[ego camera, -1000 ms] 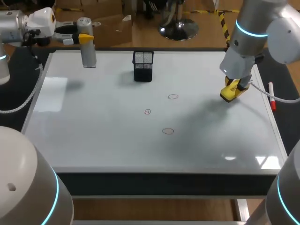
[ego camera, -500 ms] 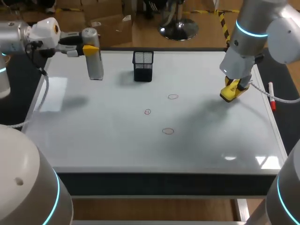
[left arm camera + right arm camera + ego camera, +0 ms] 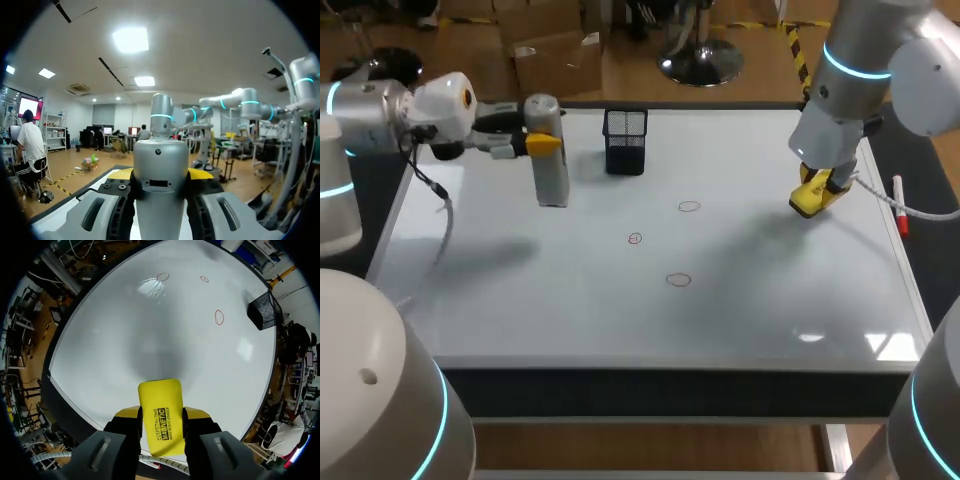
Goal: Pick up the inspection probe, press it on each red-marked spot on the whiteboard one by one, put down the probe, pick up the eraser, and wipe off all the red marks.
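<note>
The left gripper [image 3: 542, 143] is clamped on the inspection probe [image 3: 550, 165], a grey cylinder held upright, with a yellow fingertip against each side. The probe hangs over the ten o'clock part of the whiteboard [image 3: 520, 310]. A black mesh pen holder [image 3: 625, 140] stands on the board at two o'clock from the probe. Three red marks lie near the board's middle: a circle [image 3: 689, 207], a smaller ring [image 3: 635, 238] and another circle [image 3: 678, 280], all between three and five o'clock from the probe.

The right gripper [image 3: 161, 415] is closed on the yellow eraser [image 3: 160, 412], near the board's three o'clock edge. A red marker [image 3: 899, 218] lies just beyond it on that edge.
</note>
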Robot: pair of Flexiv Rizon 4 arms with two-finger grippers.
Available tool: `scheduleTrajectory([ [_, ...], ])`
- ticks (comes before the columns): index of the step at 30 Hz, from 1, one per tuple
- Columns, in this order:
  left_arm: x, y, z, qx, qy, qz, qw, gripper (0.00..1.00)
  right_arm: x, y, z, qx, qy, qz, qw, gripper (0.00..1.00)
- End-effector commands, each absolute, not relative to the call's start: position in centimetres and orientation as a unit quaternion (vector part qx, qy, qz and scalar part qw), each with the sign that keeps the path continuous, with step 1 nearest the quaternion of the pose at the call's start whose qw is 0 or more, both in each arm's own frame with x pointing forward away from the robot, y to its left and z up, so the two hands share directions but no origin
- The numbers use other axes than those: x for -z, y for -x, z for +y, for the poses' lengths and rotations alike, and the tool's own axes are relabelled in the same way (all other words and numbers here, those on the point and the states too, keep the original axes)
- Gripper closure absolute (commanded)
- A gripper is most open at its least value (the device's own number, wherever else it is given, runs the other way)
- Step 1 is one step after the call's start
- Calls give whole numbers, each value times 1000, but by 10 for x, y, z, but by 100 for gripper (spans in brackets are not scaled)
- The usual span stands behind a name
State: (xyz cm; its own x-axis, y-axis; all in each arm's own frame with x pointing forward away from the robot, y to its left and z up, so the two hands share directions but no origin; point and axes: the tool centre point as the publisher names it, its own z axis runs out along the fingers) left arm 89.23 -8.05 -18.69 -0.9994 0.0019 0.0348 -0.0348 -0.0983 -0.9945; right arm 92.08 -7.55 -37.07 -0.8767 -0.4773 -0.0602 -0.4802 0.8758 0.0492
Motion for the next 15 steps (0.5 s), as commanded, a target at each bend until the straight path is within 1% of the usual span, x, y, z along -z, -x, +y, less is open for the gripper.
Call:
scheduleTrajectory([
  [1, 194, -884, -103, -745, -38, -666, -5, 100, 370, -921, -76, -30, 248, 968, 22, 100],
  [8, 204, -878, -132, -747, -16, -664, 17, 100, 370, -921, -76, -30, 248, 968, 22, 100],
  [15, 217, -877, -147, -749, -4, -661, 34, 100, 370, -921, -76, -30, 248, 968, 22, 100],
])
